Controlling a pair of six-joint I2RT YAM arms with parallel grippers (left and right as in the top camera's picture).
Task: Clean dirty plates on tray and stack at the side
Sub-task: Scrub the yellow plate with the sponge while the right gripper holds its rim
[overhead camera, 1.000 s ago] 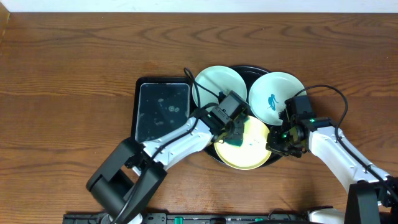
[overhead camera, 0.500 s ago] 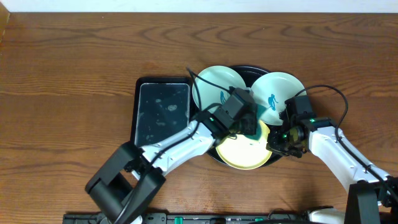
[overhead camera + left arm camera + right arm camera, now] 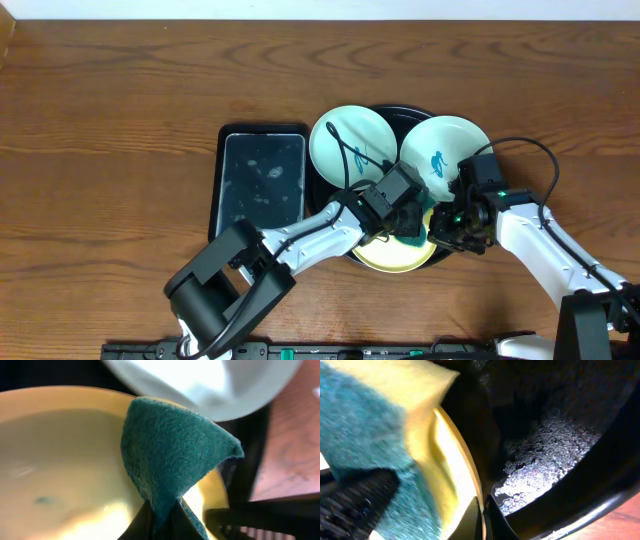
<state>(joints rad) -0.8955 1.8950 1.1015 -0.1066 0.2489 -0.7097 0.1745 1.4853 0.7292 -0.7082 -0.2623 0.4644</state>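
Left gripper (image 3: 162, 519) clamped shut on a green sponge (image 3: 170, 452), scouring face pressed down on the yellow plate (image 3: 385, 255), looks like mid-scrub; right gripper (image 3: 483, 510) closed on that plate's near-right rim, my guess is to pin it so it doesn't slide or spin under the wiping. Yellow plate sits at the front of the round black tray (image 3: 402, 109), partly under both grippers. Left wrist view shows a faint dark smear on the yellow surface, can't say if it's dirt or a reflection. Two mint plates (image 3: 345, 135) at the back of the tray, side by side, edges overhanging the tray rim; the right one has a teal squiggle at centre, not cleaned yet; the left one has a black cable (image 3: 350, 160) across it, so any mark there is hard to read. Nothing stacked at the side yet, so early in the task. Rectangular black tray (image 3: 262, 180) just left of the round one, wet-looking, nothing lying in it. Wooden table (image 3: 120, 120) under everything. Right wrist view mostly dark tray wall and blur, fingertips cut off at the frame edge
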